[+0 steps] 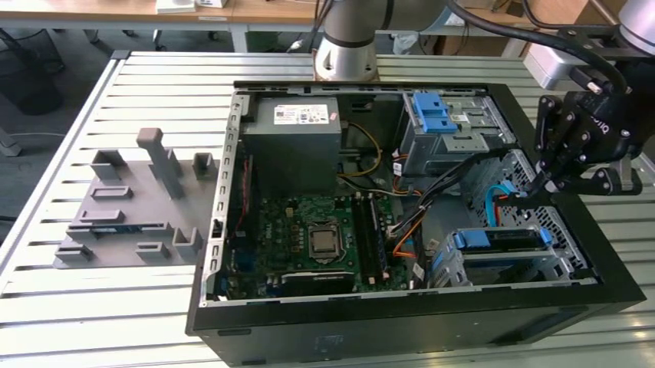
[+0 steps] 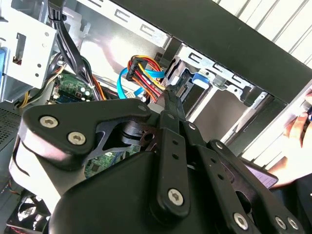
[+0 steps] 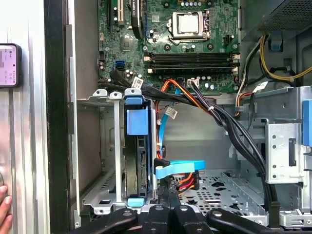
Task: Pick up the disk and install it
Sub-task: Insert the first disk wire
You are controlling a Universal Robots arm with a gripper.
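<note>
One disk (image 3: 135,156) sits edge-up in the drive cage (image 3: 100,146) of the open PC case (image 1: 409,322); gripper (image 1: 534,192) hovers w/ fingers pressed together near blue cable (image 3: 178,169).

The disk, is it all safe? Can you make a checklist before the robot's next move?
1. Disk seated in its drive cage: ok, it stands in the slot.
2. Gripper off the disk: ok, it seems apart from it.
3. Blue cable plugged into the disk: cannot tell.
4. Cable bundle clear of the gripper: not ok, it is right at the tip.
5. Person's hand outside the case: ok.
</note>
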